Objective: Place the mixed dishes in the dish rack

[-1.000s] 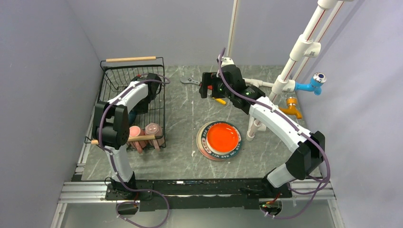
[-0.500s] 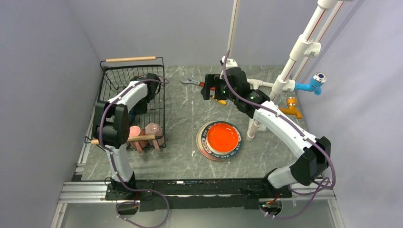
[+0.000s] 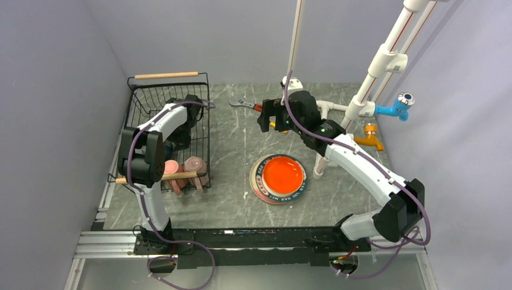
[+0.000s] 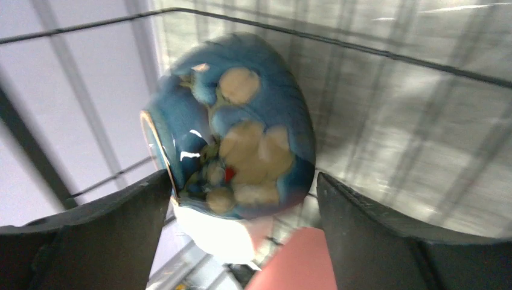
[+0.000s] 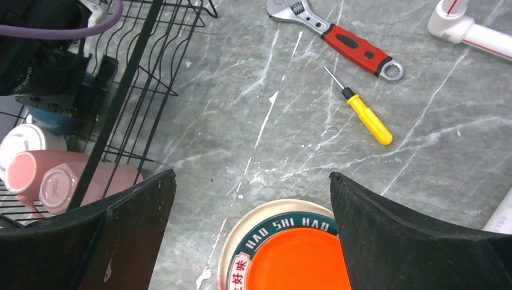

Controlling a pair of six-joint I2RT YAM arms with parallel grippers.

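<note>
1. The rack [image 3: 137, 96] fills the 9 o'clock side of the table [image 3: 235, 199] in the top view. The bowl and the mugs lie inside it.
2. The lettered plate [image 3: 258, 181] lies flat near mid-table with the orange plate [image 3: 282, 173] stacked on it. Both are outside the rack, which lies at 9 o'clock from them.
3. The right gripper [image 5: 250, 175] hovers above the table, jaws spread wide with nothing between them. The plates sit at about 6 o'clock from it in both the top view and its wrist view, and we judge this arm much the nearer. The plates are round and flat, so they have no long axis, only a rim to pinch.
4. The bowl [image 4: 241, 121] lies on its side in the rack, between the fingers of the left gripper [image 4: 241, 181]. The jaws stand wide about it, but we cannot tell whether they press on it or are clear of it.
5. Two pink mugs [image 3: 194, 164] lie at the rack's 6 o'clock end, with the white mug [image 5: 24, 138] beside them.
6. Only the left wrist view shows the bowl's tilt, since the top view hides the bowl under the arm. Only the right wrist view shows the wrench [image 5: 338, 36] and screwdriver [image 5: 365, 115] plainly, at 12 to 1 o'clock and apart from the plates.
</note>
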